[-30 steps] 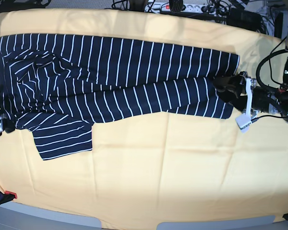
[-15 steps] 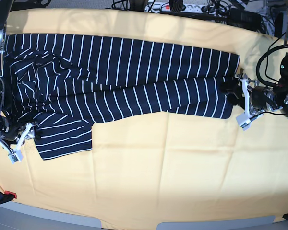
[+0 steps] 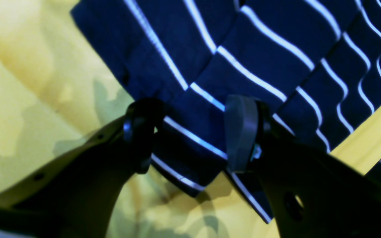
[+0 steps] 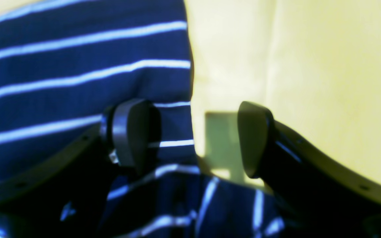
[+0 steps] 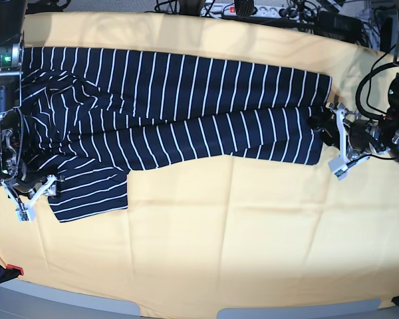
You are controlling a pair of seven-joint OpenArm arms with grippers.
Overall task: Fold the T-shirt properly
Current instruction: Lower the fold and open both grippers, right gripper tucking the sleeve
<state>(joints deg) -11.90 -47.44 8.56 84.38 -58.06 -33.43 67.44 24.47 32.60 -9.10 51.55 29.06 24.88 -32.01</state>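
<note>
I see the right gripper (image 5: 41,189) has moved in since 0.5 s ago; its parted jaws now straddle the sleeve edge of the T-shirt (image 5: 166,106). The left gripper (image 3: 190,132) stays spread around the hem corner. The T-shirt lies rumpled on the yellow tabletop (image 5: 253,232).

No readable text, label, brand, number or sign in any view. T-shirt (image 5: 166,109) bears white stripes only, no print. Yellow cloth (image 5: 239,226) plain. Far-edge power strip (image 5: 253,9) markings too small to read.
</note>
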